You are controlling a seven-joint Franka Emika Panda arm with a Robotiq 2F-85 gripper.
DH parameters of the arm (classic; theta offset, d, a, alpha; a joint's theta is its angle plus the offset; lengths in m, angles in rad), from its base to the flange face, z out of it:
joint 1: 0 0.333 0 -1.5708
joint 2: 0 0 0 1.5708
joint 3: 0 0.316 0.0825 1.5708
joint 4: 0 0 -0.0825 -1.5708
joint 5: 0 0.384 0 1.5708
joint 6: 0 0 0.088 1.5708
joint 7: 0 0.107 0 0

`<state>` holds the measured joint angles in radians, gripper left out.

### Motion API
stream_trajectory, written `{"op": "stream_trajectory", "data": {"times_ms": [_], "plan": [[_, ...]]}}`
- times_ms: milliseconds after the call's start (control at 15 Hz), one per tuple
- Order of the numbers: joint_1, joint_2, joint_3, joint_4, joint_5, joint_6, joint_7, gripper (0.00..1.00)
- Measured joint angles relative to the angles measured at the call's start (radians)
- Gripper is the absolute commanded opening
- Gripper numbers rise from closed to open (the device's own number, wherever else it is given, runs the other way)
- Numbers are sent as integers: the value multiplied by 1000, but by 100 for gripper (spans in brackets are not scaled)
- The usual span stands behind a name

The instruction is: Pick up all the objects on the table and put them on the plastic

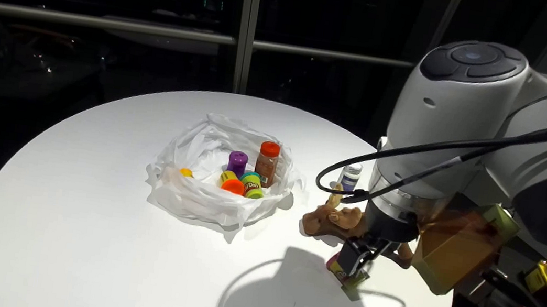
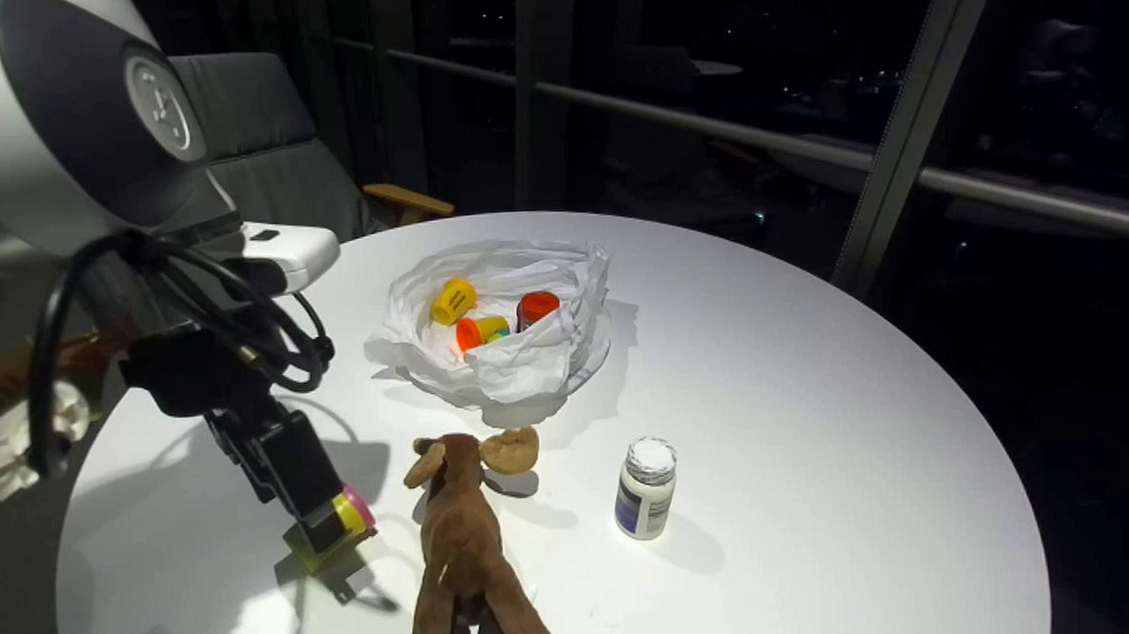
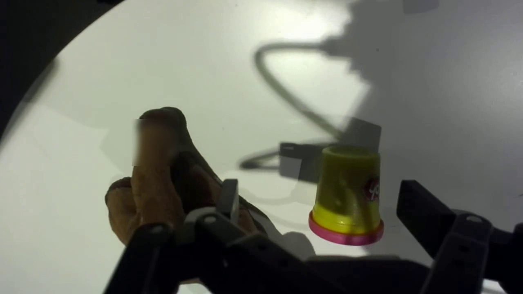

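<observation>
Just beside a plush toy (image 2: 465,540), tool (image 3: 318,200) spread wide around a pink-lidded tub (image 3: 347,196), white bottle (image 2: 643,497) on the toy's other side, plastic bag (image 2: 529,368) holding tubs (image 2: 452,304) near its head.

You see one yellow tub (image 3: 341,212) with a pink lid (image 3: 346,239); its red label (image 3: 372,189) carries white letters. The plush animal (image 2: 462,541) is brown. Your bottle (image 2: 646,490) is white, with a bluish-purple label. The plastic (image 1: 206,204) is translucent white, the small container (image 1: 237,163) purple, the jar (image 1: 265,167) reddish-brown under an orange-red cap (image 1: 270,148).
</observation>
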<state>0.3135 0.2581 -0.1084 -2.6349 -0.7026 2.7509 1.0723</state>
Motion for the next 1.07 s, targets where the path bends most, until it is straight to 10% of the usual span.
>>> {"op": "stream_trajectory", "data": {"times_ms": [600, 667, 1067], "plan": [[-3, 125, -23, 64, -23, 115, -9, 100], [-3, 139, -28, 74, -23, 115, -9, 75], [-21, 211, -35, 122, -23, 126, -19, 35]]}}
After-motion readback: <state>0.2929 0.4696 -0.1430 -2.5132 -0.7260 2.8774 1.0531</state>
